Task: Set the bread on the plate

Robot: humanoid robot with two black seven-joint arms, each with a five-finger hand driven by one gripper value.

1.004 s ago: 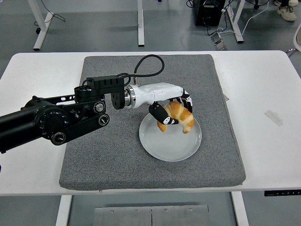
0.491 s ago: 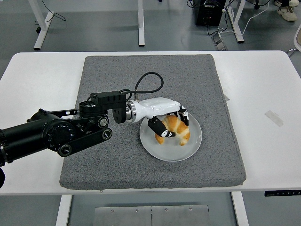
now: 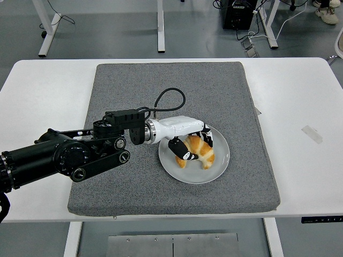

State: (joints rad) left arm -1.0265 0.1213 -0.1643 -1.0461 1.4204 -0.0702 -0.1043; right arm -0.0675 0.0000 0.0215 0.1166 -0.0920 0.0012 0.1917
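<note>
A golden croissant [image 3: 198,152] lies on the white round plate [image 3: 217,168], which sits on the grey mat [image 3: 171,96]. My left hand [image 3: 190,144], white-shelled with black fingers, reaches in from the left and is shut on the croissant, its thumb curled over the near side and its other fingers behind the far side. The croissant's underside touches the plate or is just above it; I cannot tell which. My right arm is out of view.
The grey mat covers the middle of the white table [image 3: 300,101]. A small strip of clear tape [image 3: 312,134] lies on the table at the right. A black cable [image 3: 169,99] loops up from my left wrist.
My left hand has lowered the croissant toward the near left, from above the plate's far edge down onto the plate. The arm has drawn back and down with it.
</note>
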